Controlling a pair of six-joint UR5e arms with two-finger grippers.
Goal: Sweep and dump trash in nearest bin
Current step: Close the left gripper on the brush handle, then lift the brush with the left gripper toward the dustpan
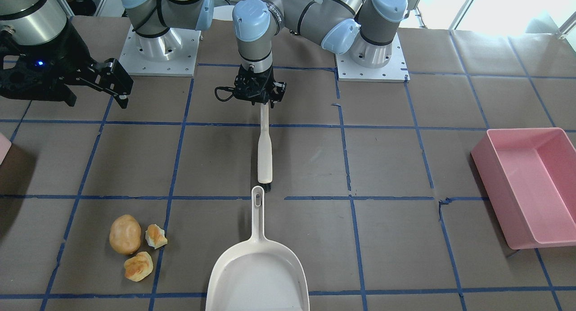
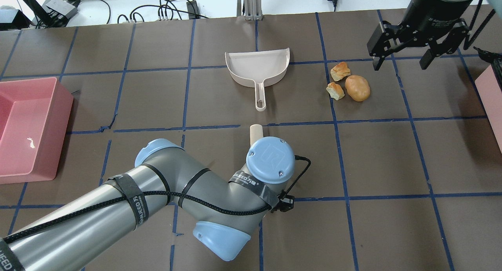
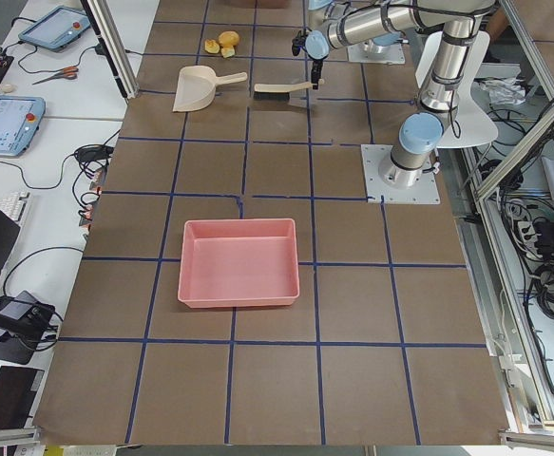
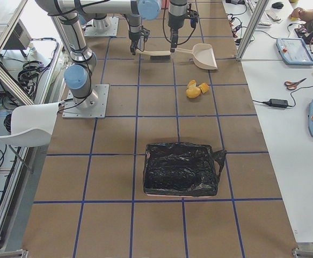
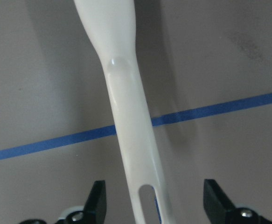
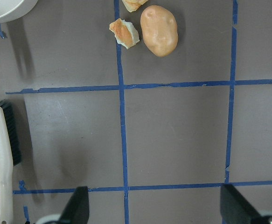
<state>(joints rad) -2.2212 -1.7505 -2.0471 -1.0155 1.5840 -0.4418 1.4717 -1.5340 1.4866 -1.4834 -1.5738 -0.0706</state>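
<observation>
Trash: smooth tan potato-shaped lump (image 1: 125,234) plus two torn yellow-orange bread-like chunks (image 1: 155,236) (image 1: 138,266), clustered on the worktop (image 1: 387,167) on the robot's right, near the dustpan (image 1: 258,270) but not touching it. Right wrist view crops one chunk at its top edge; the front and overhead views show all three.

Bin (image 1: 3,149): only a pale pink corner in the front view. The exterior right view shows it whole, lined with crinkled black bag.

Right end effector (image 2: 401,62) hangs above the worktop beside the trash, fingers spread wide, holding nothing.

Brush (image 1: 264,153): glossy cream handle, black bristles, lying in line with the dustpan's handle. Left end effector (image 1: 263,99) straddles the handle's slotted end. Left wrist view shows both fingers (image 5: 97,200) apart from it, so unclosed.

Dustpan is smooth cream plastic. Worktop is brown paper with a blue tape grid. Large pink rectangular tub (image 1: 526,185) sits well apart on the robot's left.
</observation>
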